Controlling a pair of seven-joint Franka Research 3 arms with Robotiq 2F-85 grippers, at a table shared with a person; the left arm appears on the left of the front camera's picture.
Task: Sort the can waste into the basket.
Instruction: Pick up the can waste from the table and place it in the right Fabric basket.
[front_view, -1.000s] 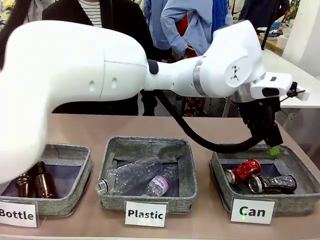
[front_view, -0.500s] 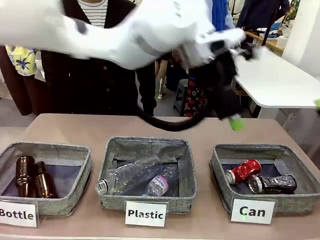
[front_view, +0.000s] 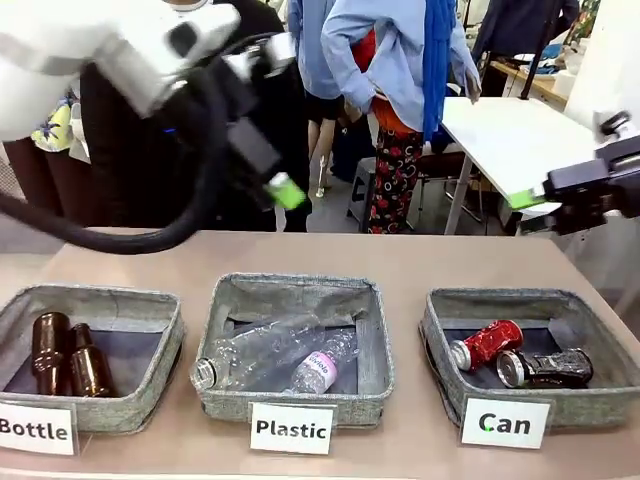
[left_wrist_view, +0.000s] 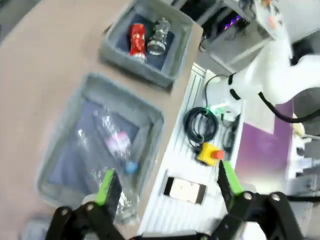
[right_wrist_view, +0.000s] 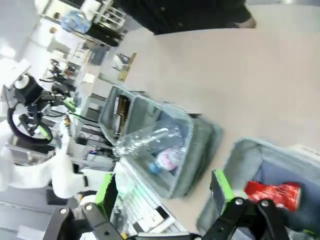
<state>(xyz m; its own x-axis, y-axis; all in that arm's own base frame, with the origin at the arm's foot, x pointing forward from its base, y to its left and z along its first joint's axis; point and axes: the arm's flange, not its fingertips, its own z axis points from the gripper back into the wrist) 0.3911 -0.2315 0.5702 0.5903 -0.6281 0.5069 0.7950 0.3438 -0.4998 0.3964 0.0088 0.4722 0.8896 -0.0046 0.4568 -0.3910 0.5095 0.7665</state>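
Swinging away from the basket (front_view: 440, 335), the left gripper (front_view: 278, 185) now hangs high, jaws apart and empty; both cans (front_view: 487, 342) lie inside, and the right gripper (front_view: 530, 197) is apart too.

Even, bright indoor light is seen; the left arm (front_view: 150, 60) at eleven o'clock is motion-blurred; wrist views are smeared.

Beyond the tan table (front_view: 420, 265) a white table (front_view: 505, 140) is standing on thin metal legs, catching bright, even indoor light. People are standing behind the tan table: one in dark clothes (front_view: 200, 150) right at its far edge, another in a light blue shirt (front_view: 390, 60) and patterned trousers farther back. A grey floor (front_view: 335, 205) is showing between them. Further tables are sitting at the far right, too small to make out.
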